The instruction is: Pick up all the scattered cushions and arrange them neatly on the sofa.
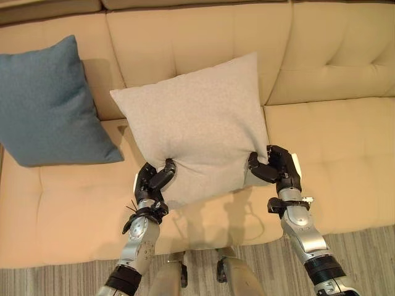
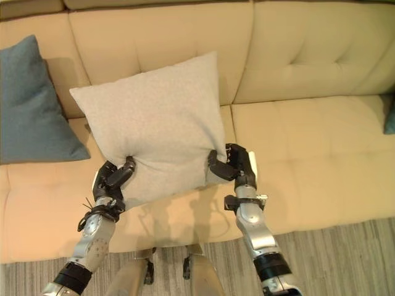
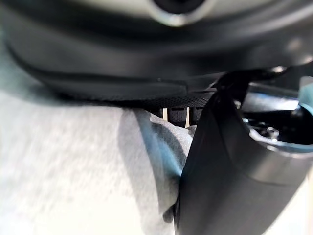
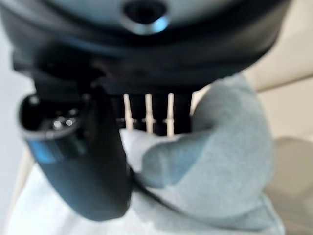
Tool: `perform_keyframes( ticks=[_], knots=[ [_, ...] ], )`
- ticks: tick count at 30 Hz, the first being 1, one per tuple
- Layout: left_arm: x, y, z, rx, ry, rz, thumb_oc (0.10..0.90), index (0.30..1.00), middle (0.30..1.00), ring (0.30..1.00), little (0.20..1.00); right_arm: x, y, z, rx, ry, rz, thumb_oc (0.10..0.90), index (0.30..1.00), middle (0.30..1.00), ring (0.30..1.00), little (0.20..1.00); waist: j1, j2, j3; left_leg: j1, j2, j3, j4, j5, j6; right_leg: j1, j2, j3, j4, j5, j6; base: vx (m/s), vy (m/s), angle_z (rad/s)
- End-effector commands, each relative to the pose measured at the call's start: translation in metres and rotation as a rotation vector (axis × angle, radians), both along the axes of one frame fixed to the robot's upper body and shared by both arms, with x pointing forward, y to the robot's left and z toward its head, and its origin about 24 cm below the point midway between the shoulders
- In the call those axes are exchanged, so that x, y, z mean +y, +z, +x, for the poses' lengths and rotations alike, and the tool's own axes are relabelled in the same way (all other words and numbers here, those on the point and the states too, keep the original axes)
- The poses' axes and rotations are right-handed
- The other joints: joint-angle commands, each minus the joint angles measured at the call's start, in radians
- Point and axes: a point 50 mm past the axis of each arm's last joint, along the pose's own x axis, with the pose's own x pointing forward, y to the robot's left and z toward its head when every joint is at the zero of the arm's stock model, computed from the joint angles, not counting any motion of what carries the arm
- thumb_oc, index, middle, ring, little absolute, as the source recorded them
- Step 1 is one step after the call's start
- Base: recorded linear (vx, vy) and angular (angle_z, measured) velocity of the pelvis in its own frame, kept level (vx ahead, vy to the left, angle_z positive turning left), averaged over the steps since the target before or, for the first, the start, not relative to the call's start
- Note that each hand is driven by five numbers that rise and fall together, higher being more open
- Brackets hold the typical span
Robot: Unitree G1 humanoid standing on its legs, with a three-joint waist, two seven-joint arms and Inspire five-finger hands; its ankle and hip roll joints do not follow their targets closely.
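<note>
A light grey cushion (image 1: 194,123) is held up over the middle of the beige sofa (image 1: 345,142), tilted with its top against the backrest. My left hand (image 1: 154,179) is shut on its lower left corner, thumb pressed into the cloth (image 3: 73,171). My right hand (image 1: 278,166) pinches its lower right corner, and the cloth (image 4: 220,161) bunches between thumb and fingers. A blue cushion (image 1: 46,105) leans against the backrest at the sofa's left end.
The sofa's right seat (image 2: 321,154) lies bare, with the edge of another blue cushion (image 2: 390,117) at the far right. A striped grey rug (image 1: 364,246) runs along the sofa's front.
</note>
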Motion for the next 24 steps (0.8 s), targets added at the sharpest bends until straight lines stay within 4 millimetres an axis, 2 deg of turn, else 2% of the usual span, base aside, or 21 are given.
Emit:
perform_keyframes(
  ticks=[1, 5, 6, 8, 9, 10, 11, 13, 14, 18, 19, 21, 22, 24],
  knots=[
    [-0.030, 0.063, 0.009, -0.367, -0.187, 0.040, 0.400, 0.300, 0.300, 0.300, 0.300, 0.038, 0.049, -0.004, -0.298, 0.212, 0.002, 0.400, 0.300, 0.300, 0.300, 0.300, 0.016, -0.044, -0.195, 0.085, -0.023, 0.011, 0.002, -0.136, 0.004, 0.080, -0.013, -0.019, 0.004, -0.076, 0.072, 0.04, 0.062, -0.30],
    [-0.025, 0.056, 0.003, -0.335, -0.189, 0.053, 0.400, 0.300, 0.300, 0.300, 0.300, 0.041, 0.044, -0.007, -0.272, 0.236, -0.015, 0.400, 0.300, 0.300, 0.300, 0.300, 0.023, -0.042, -0.198, 0.130, -0.023, 0.032, 0.003, -0.152, 0.022, 0.103, -0.013, -0.011, 0.032, -0.079, 0.081, 0.00, 0.077, -0.38],
    [-0.020, 0.053, 0.000, -0.320, -0.185, 0.077, 0.400, 0.300, 0.300, 0.300, 0.300, 0.046, 0.043, -0.006, -0.259, 0.253, -0.036, 0.400, 0.300, 0.300, 0.300, 0.300, 0.046, -0.035, -0.165, 0.165, 0.000, 0.072, 0.016, -0.159, 0.031, 0.080, -0.027, -0.039, 0.191, -0.110, 0.097, -0.13, 0.047, -0.44],
    [-0.017, 0.051, -0.001, -0.309, -0.187, 0.089, 0.400, 0.300, 0.300, 0.300, 0.300, 0.043, 0.039, -0.006, -0.243, 0.241, -0.042, 0.400, 0.300, 0.300, 0.300, 0.300, 0.056, -0.025, -0.153, 0.177, 0.018, 0.074, 0.036, -0.168, 0.030, 0.074, -0.059, -0.065, 0.248, -0.135, 0.101, -0.09, -0.083, -0.84],
    [-0.017, 0.049, -0.002, -0.301, -0.198, 0.085, 0.400, 0.300, 0.300, 0.300, 0.300, 0.039, 0.035, -0.008, -0.222, 0.229, -0.047, 0.400, 0.300, 0.300, 0.300, 0.300, 0.055, -0.017, -0.156, 0.188, 0.030, 0.058, 0.043, -0.173, 0.025, 0.093, -0.099, -0.056, 0.247, -0.138, 0.089, 0.01, -0.183, -0.55],
    [-0.016, 0.048, -0.003, -0.299, -0.196, 0.087, 0.400, 0.300, 0.300, 0.300, 0.300, 0.037, 0.035, -0.009, -0.218, 0.224, -0.044, 0.400, 0.300, 0.300, 0.300, 0.300, 0.056, -0.015, -0.164, 0.197, 0.035, 0.053, 0.041, -0.175, 0.021, 0.106, -0.119, -0.048, 0.234, -0.131, 0.093, 0.07, -0.385, 0.07],
    [-0.011, 0.049, -0.003, -0.298, -0.176, 0.102, 0.400, 0.300, 0.300, 0.300, 0.300, 0.037, 0.035, -0.008, -0.214, 0.228, -0.029, 0.400, 0.300, 0.300, 0.300, 0.300, 0.066, -0.022, -0.187, 0.210, 0.052, 0.051, 0.043, -0.176, 0.004, 0.136, -0.170, -0.055, 0.203, -0.094, 0.108, 0.08, -0.365, 0.33],
    [-0.007, 0.048, -0.004, -0.294, -0.162, 0.106, 0.400, 0.300, 0.300, 0.300, 0.300, 0.040, 0.034, -0.007, -0.209, 0.241, -0.029, 0.400, 0.300, 0.300, 0.300, 0.300, 0.080, -0.038, -0.203, 0.222, 0.061, 0.057, 0.040, -0.175, -0.013, 0.183, -0.184, -0.100, 0.158, -0.091, 0.116, 0.08, -0.449, 0.15],
    [-0.006, 0.050, -0.005, -0.303, -0.146, 0.079, 0.400, 0.300, 0.300, 0.300, 0.300, 0.041, 0.035, -0.008, -0.206, 0.259, -0.061, 0.400, 0.300, 0.300, 0.300, 0.300, 0.082, -0.049, -0.221, 0.219, 0.108, 0.049, 0.030, -0.145, -0.056, 0.200, -0.147, -0.109, 0.133, -0.123, 0.111, 0.07, -0.530, 0.16],
    [-0.020, 0.050, -0.001, -0.299, -0.169, 0.030, 0.400, 0.300, 0.300, 0.300, 0.300, 0.030, 0.038, -0.011, -0.217, 0.232, -0.098, 0.400, 0.300, 0.300, 0.300, 0.300, 0.061, -0.046, -0.221, 0.168, 0.163, 0.021, 0.045, -0.096, -0.093, 0.237, -0.093, -0.139, 0.090, -0.157, 0.077, -0.03, -0.360, 0.34],
    [-0.025, 0.050, 0.000, -0.300, -0.182, 0.017, 0.400, 0.300, 0.300, 0.300, 0.300, 0.026, 0.038, -0.013, -0.218, 0.217, -0.108, 0.400, 0.300, 0.300, 0.300, 0.300, 0.049, -0.045, -0.221, 0.149, 0.170, 0.044, 0.067, -0.095, -0.091, 0.242, -0.088, -0.158, 0.081, -0.161, 0.070, -0.08, -0.234, 0.52],
    [-0.033, 0.049, 0.000, -0.293, -0.204, -0.002, 0.400, 0.300, 0.300, 0.300, 0.300, 0.020, 0.037, -0.016, -0.213, 0.195, -0.121, 0.400, 0.300, 0.300, 0.300, 0.300, 0.021, -0.043, -0.223, 0.126, 0.182, 0.134, 0.118, -0.102, -0.080, 0.259, -0.083, -0.189, 0.065, -0.168, 0.055, -0.06, -0.166, 0.93],
    [-0.036, 0.046, 0.000, -0.286, -0.218, -0.010, 0.400, 0.300, 0.300, 0.300, 0.300, 0.020, 0.034, -0.018, -0.202, 0.194, -0.115, 0.400, 0.300, 0.300, 0.300, 0.300, 0.013, -0.042, -0.220, 0.131, 0.170, 0.173, 0.142, -0.123, -0.067, 0.272, -0.080, -0.196, 0.058, -0.172, 0.049, -0.02, -0.120, 0.87],
    [-0.038, 0.046, 0.000, -0.283, -0.234, 0.000, 0.400, 0.300, 0.300, 0.300, 0.300, 0.020, 0.033, -0.019, -0.197, 0.195, -0.101, 0.400, 0.300, 0.300, 0.300, 0.300, 0.017, -0.042, -0.218, 0.111, 0.099, 0.150, 0.181, -0.158, -0.042, 0.277, -0.073, -0.191, 0.053, -0.172, 0.037, 0.01, -0.092, 0.19]
  ],
)
